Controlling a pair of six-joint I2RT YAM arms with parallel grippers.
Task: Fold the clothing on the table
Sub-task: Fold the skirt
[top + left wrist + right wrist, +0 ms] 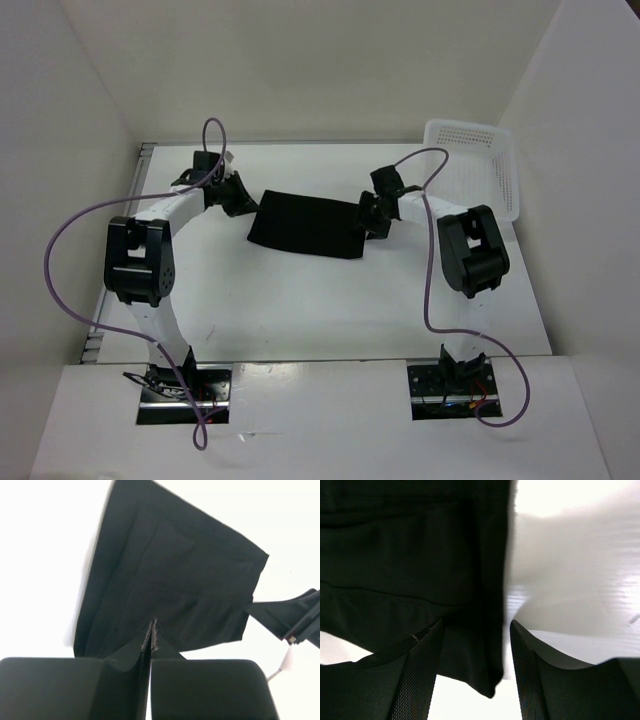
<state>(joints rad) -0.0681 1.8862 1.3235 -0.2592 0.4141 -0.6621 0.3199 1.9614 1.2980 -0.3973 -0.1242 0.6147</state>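
Observation:
The black clothing (305, 225) lies spread flat on the white table (300, 300) between my two arms. My left gripper (243, 198) is at the garment's left edge. In the left wrist view its jaws are pressed together, the left gripper's (151, 626) tips over the near edge of the clothing (170, 575); I cannot tell whether fabric is pinched. My right gripper (368, 218) is at the garment's right edge. In the right wrist view the right gripper (475, 647) stands open, with a corner of the clothing (470, 665) lying between its fingers (425, 660).
A white perforated basket (478, 165) stands at the table's back right corner. Purple cables (60, 250) loop over both arms. White walls enclose the table on three sides. The right gripper's tip (290, 617) shows in the left wrist view.

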